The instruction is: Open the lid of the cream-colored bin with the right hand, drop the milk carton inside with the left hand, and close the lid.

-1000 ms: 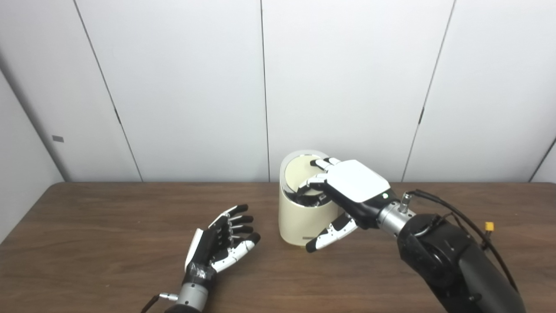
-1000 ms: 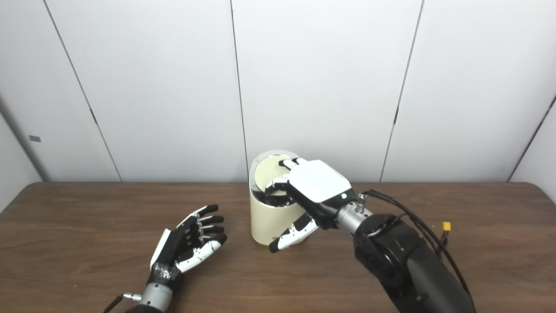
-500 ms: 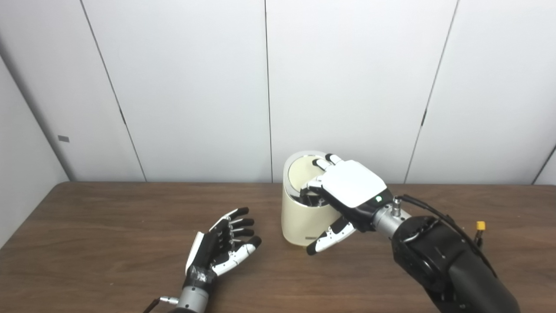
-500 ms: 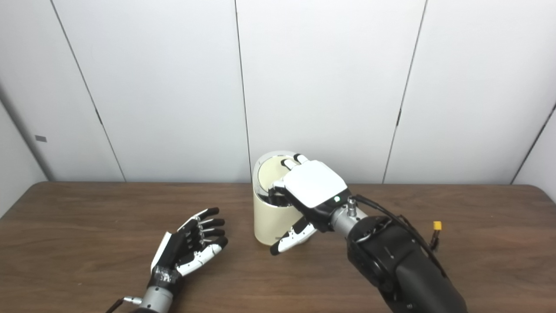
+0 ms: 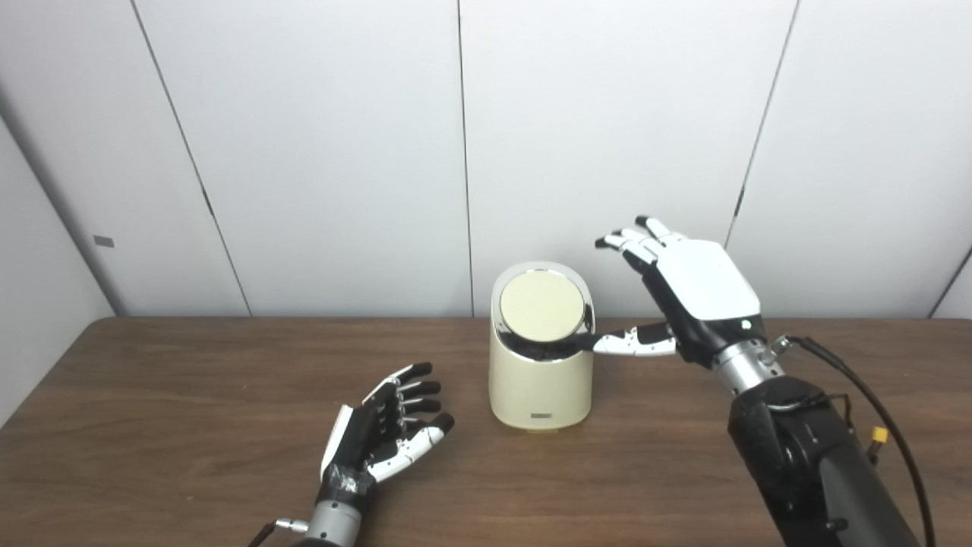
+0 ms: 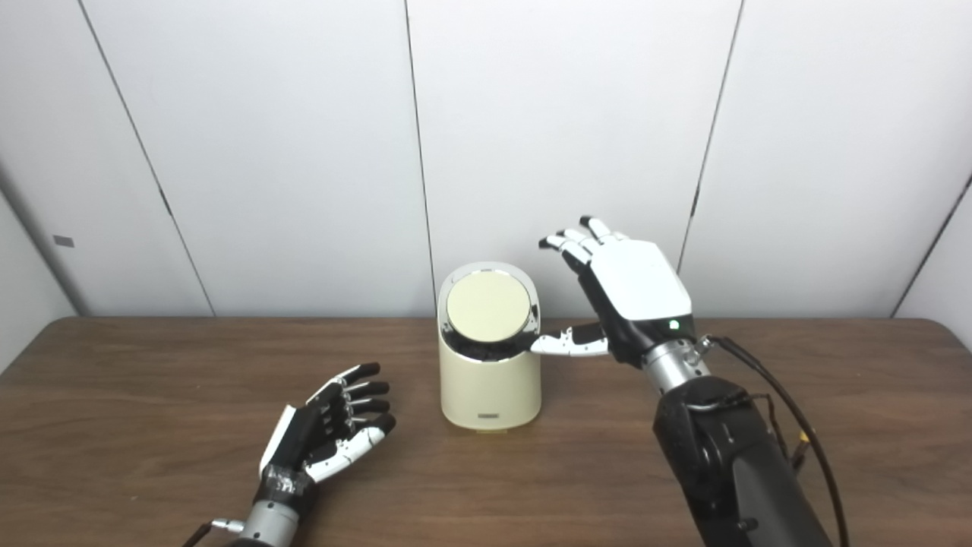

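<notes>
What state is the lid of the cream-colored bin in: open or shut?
Shut. The round lid lies flat in its chrome rim on top of the bin, no opening showing. The right hand is open beside it.

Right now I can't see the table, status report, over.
Both hands open: left held above table, right raised beside bin. Lid looks shut. No carton visible. Nothing blocking.

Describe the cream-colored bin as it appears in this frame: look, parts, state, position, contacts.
The cream-colored bin is a small rounded canister, seemingly plastic, standing upright on the brown wooden table near the back wall. Its round cream lid, ringed by a shiny chrome rim, slopes toward the camera and looks closed. A small label sits low on the front. The right hand is open beside it, thumb tip at the rim.
</notes>
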Controlling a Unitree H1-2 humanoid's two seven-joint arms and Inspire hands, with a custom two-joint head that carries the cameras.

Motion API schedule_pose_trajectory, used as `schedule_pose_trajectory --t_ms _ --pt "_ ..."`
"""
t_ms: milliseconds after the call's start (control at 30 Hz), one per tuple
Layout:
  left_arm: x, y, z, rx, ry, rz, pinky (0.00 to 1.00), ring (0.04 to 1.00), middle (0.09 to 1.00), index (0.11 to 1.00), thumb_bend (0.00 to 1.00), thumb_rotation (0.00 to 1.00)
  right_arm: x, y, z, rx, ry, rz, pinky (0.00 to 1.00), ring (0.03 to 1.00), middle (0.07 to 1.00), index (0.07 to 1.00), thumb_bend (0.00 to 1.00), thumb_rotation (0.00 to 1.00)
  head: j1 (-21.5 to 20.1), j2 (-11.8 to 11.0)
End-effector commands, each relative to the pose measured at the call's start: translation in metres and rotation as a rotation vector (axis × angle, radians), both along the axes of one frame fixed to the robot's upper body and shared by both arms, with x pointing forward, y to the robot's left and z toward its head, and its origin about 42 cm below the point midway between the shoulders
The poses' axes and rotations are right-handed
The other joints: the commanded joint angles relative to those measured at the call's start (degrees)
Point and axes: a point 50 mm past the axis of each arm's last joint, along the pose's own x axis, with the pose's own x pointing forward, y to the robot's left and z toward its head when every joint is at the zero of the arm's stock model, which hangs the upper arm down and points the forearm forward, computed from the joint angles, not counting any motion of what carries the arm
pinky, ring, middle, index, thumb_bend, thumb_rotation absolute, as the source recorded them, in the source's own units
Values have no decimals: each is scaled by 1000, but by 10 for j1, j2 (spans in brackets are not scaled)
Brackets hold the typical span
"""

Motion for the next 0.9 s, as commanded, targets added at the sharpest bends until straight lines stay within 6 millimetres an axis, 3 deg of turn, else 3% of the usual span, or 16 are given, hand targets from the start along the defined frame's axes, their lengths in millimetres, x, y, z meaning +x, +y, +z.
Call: schedule_pose_trajectory --t_ms 0,167,267,433,533,633,867 --pt "0 -1 2 1 -17 -8 581 699 751 844 659 231 2 -1 22 56 -92 10 896 999 993 938 673 557 1 1" --pt "0 -3 5 -9 -23 -13 585 700 744 840 661 223 3 -13 13 132 21 12 838 964 989 968 769 523 2 2" --pt "0 -3 8 -19 -29 -19 589 703 745 836 675 232 2 -20 1 224 122 48 872 972 997 988 805 485 2 2" --pt "-1 -2 13 -25 -44 -40 616 726 760 840 685 250 -4 -28 -21 410 270 102 697 880 960 980 861 380 0 4" --pt "0 -1 17 -22 -65 -56 624 733 770 844 683 240 -11 -31 -32 523 302 149 693 863 933 961 868 354 -1 5" --pt "1 0 23 -18 -81 -66 645 744 781 850 701 218 -20 -36 -44 622 339 187 740 880 942 957 853 370 -2 4" --pt "5 2 33 -17 -124 -88 647 802 845 909 716 210 -33 -44 -69 698 353 226 703 855 943 969 834 404 -4 3"
